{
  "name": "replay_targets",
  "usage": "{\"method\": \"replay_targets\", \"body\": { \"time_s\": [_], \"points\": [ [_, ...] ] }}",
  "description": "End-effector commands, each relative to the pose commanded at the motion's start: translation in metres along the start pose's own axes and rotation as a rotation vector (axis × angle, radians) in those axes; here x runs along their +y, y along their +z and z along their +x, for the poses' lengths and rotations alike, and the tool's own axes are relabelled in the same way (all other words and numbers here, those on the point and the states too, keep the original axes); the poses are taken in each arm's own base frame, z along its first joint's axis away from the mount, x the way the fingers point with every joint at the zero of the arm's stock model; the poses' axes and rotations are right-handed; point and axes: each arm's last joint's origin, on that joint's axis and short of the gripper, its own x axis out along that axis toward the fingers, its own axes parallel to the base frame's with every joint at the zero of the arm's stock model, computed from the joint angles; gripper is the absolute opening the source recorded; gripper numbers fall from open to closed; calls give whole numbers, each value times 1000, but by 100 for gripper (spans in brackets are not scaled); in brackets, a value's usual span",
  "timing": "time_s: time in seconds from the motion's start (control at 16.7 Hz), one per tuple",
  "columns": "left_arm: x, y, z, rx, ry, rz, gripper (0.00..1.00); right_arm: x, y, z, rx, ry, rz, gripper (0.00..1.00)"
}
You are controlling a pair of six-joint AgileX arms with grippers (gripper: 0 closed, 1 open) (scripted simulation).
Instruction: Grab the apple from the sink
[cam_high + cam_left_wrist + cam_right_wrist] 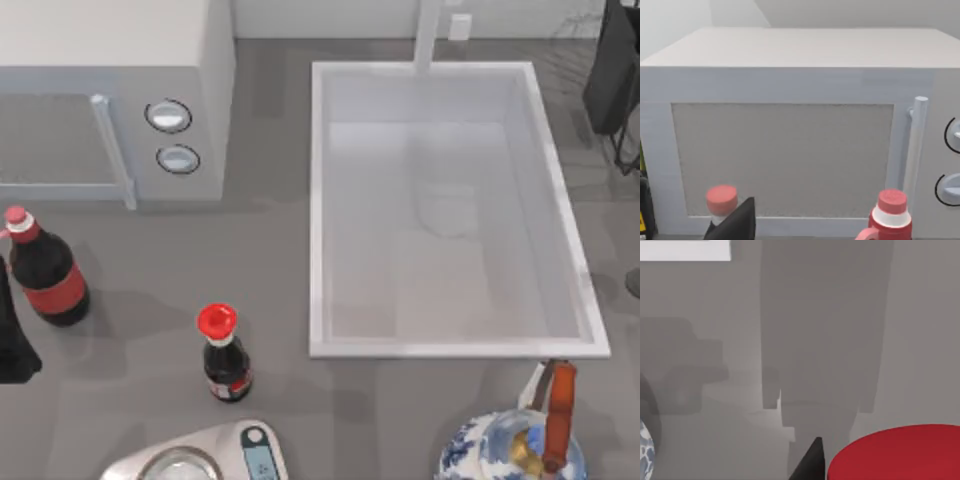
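While the sink (318, 210) lies bare, our right gripper (890, 474) looks pinched on the apple (900, 452), left arm parked by the microwave (100, 40), so next we just hold firm.

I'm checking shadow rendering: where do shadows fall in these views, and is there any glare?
Top view: soft grey shadows spread rightward on the table from the soy sauce bottle and cola bottle; a faint blotch lies on the sink floor. Right wrist view: broad blurry arm-like shadows cross the grey table. Left wrist view: the microwave is evenly lit. No glare.
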Motion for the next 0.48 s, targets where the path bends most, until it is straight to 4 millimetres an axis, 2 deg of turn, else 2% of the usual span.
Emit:
{"method": "replay_targets", "body": {
  "time_s": [0.18,0.48],
  "points": [
    [0,0,0,0,0,0,100,1,1,9,2,-1,-8,0],
    [0,0,0,0,0,0,100,10,4,53,6,15,-64,0]
  ]
}}
